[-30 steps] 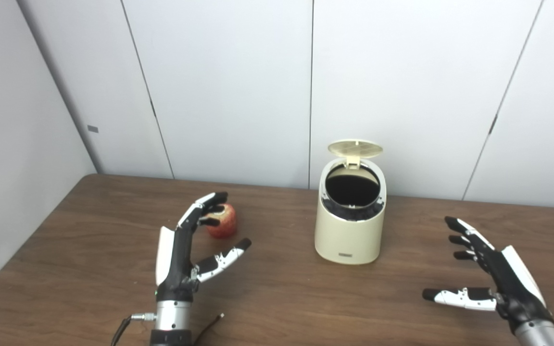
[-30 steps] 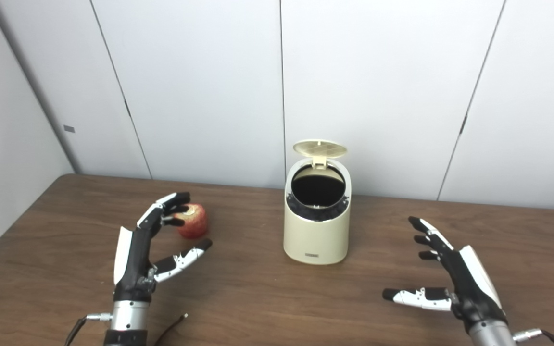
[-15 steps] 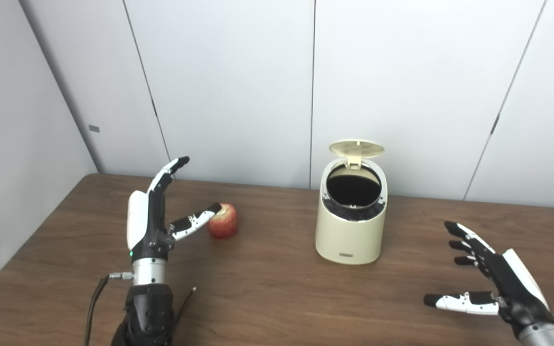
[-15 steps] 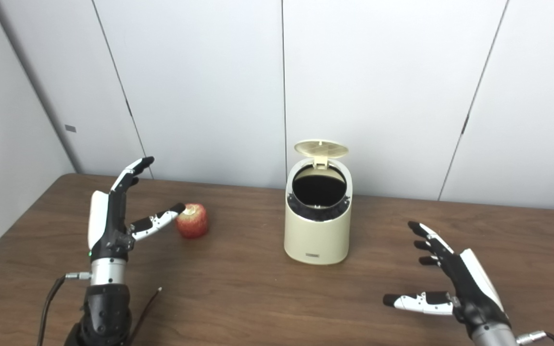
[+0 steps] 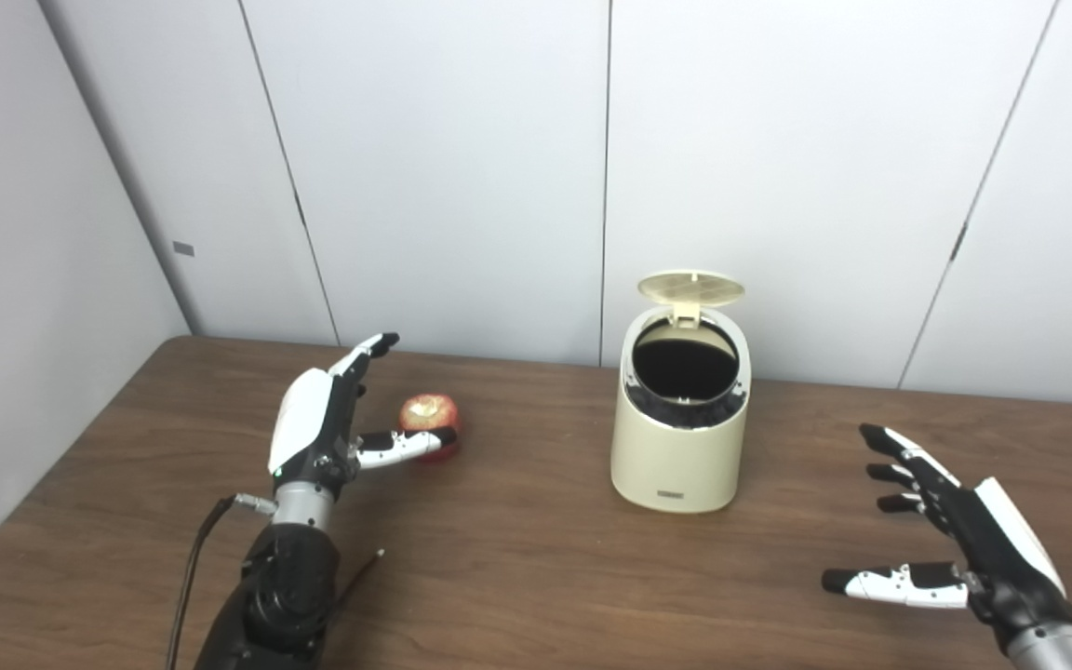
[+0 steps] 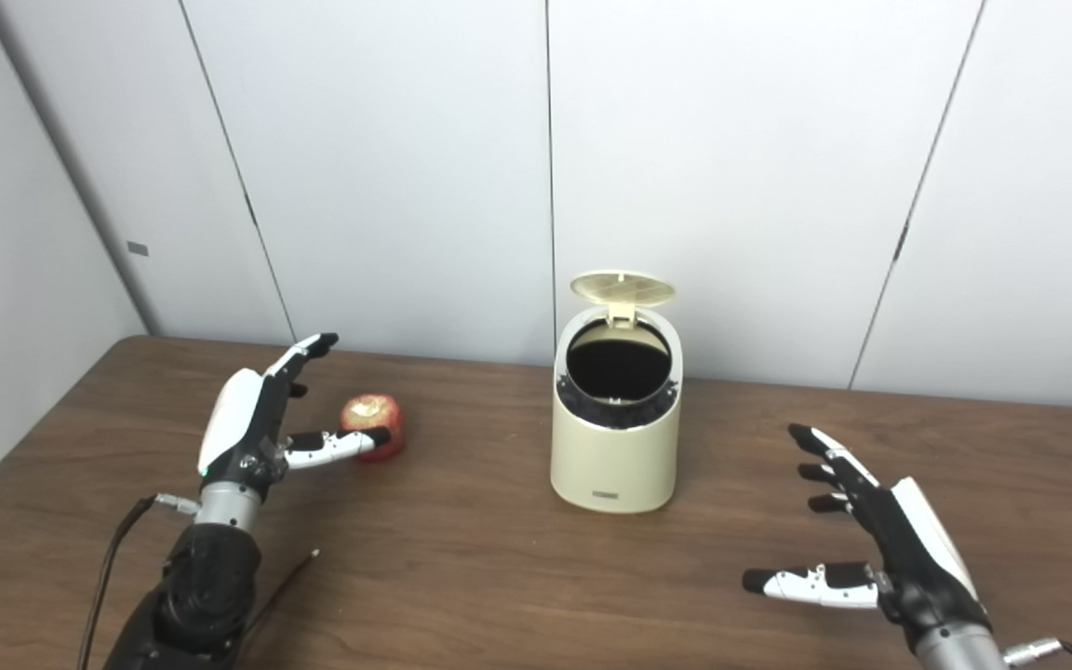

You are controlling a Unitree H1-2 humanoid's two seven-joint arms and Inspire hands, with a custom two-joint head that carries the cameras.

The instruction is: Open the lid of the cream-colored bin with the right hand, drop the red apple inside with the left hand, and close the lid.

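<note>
Judging the red apple [image 5: 428, 411] firm, smooth, light: wrap your spread left robot hand [image 5: 327, 428] around its sides, left of the bin [image 5: 680, 437].

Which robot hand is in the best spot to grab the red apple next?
The left hand. It is open right beside the red apple, its thumb reaching in front of the fruit. The right hand is open too, but it sits on the far side of the cream-colored bin, whose lid is already up.

No text can be read. A small dark label [image 5: 669, 493] is seen low on the front of the bin [image 5: 680, 447], but its lettering is too small to be made out.
</note>
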